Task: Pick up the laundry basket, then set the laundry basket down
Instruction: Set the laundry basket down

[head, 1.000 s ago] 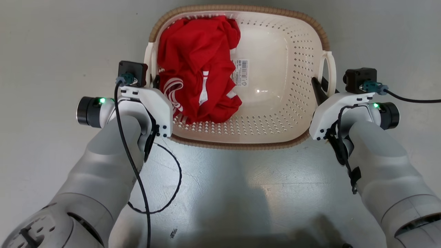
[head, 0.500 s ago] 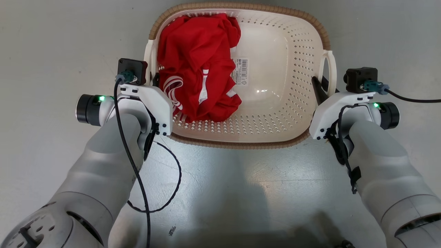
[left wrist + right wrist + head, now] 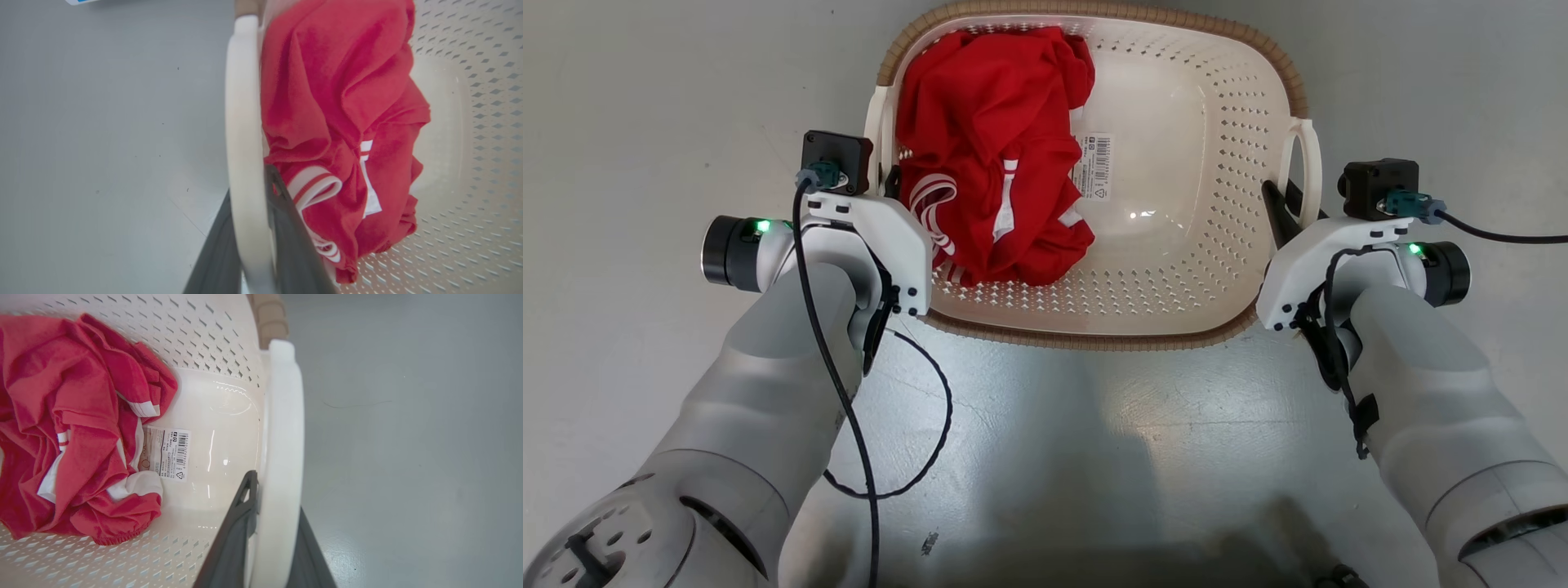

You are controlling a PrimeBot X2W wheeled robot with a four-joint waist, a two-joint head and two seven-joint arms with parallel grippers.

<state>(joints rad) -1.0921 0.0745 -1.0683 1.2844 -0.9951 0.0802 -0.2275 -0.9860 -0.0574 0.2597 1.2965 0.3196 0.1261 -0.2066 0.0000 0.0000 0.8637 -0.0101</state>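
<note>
Cream perforated plastic laundry basket (image 3: 1094, 341): left gripper (image 3: 250, 212) pinches its left loop handle (image 3: 241, 122), right gripper (image 3: 278, 510) its right loop handle (image 3: 284, 416), jaws narrow. Crumpled red garment (image 3: 988, 147) inside.

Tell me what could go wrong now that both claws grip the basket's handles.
The left claw and right claw pinch only the thin loop handles of the laundry basket; either could slip. The red garment is bunched on the left side, so the load may tilt that way.
</note>
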